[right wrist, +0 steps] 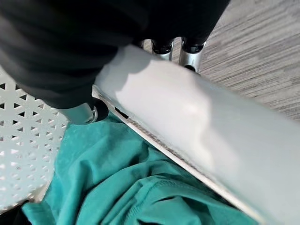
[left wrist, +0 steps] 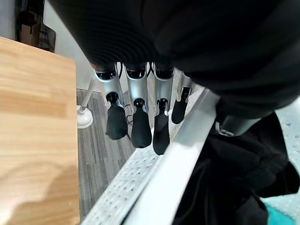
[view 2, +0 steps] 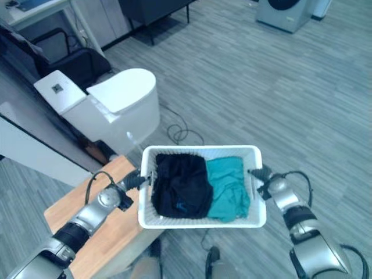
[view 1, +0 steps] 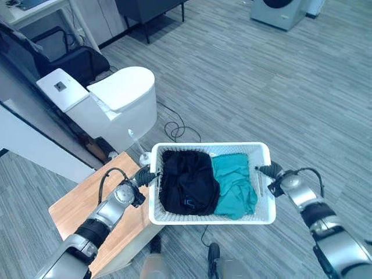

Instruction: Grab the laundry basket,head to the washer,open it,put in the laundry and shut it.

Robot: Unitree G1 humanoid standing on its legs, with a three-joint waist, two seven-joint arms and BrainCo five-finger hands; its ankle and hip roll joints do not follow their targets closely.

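Note:
A white laundry basket (view 1: 209, 146) hangs in front of me, carried between both hands. Inside lie a black garment (view 1: 186, 181) on the left and a teal garment (view 1: 235, 185) on the right. My left hand (view 1: 145, 175) grips the basket's left rim (left wrist: 173, 159), with its fingers (left wrist: 140, 131) curled down the outside and the thumb inside by the black cloth (left wrist: 234, 187). My right hand (view 1: 272, 171) grips the right rim (right wrist: 187, 117) above the teal cloth (right wrist: 122, 187), its fingers (right wrist: 190, 58) hooked behind the rim. The washer (view 1: 279, 11) stands far off at the upper right.
A low wooden table (view 1: 81, 203) lies under my left arm, with the basket partly past its edge. A white toilet (view 1: 116, 99) and a white brush stand (view 1: 142, 156) sit just beyond. A dark chair (view 1: 75, 61) and a dark cabinet (view 1: 148, 11) stand further back on the grey plank floor (view 1: 261, 87).

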